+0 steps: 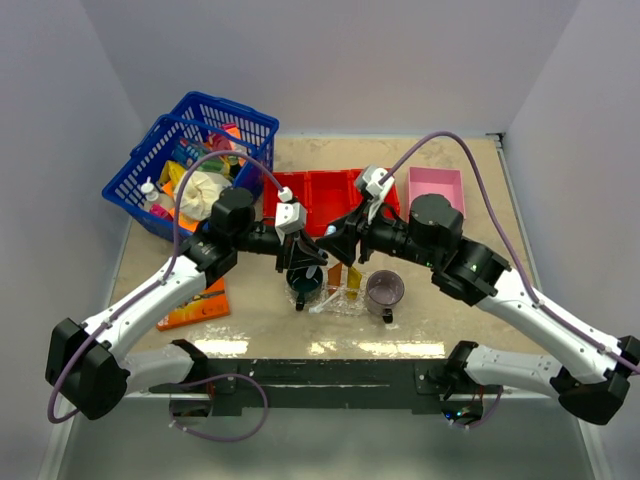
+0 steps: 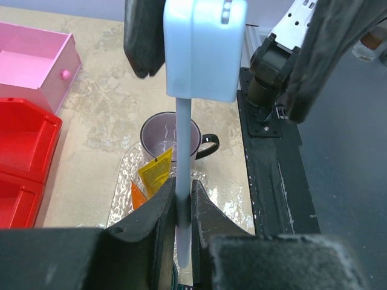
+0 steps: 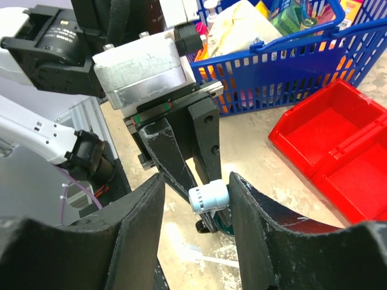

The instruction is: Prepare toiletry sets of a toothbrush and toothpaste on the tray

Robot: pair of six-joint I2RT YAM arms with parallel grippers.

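Blue basket (image 1: 190, 160): far left corner, packed with mixed items.
Orange flat pack (image 1: 195, 305): lying on the table at near left, partly under the left arm.
Left gripper (image 2: 183, 200): jaws narrow, clamped on the thin handle of a white toothbrush (image 2: 183, 145).
Toothbrush: held off the table above a dark green cup (image 1: 303, 290); its broad white capped end points towards the right gripper. I cannot tell whether its lower tip touches the cup.
Red bin (image 1: 320, 188): centre, far side, beyond both grippers.
Tray (image 2: 233, 202): clear and bumpy, flat on the table between the green cup and the purple mug (image 2: 160, 133).
Yellow-orange tube (image 2: 156, 172): standing on the tray.
Orange tube (image 2: 138, 198): on the tray, just beside the yellow-orange one.
Right gripper (image 3: 196, 188): jaws apart, straddling the toothbrush's capped end; a gap shows on one side, so there is no grip.
Purple mug: upright, just right of the tray.
Pink box (image 1: 435, 185): far right, beside the red bin.
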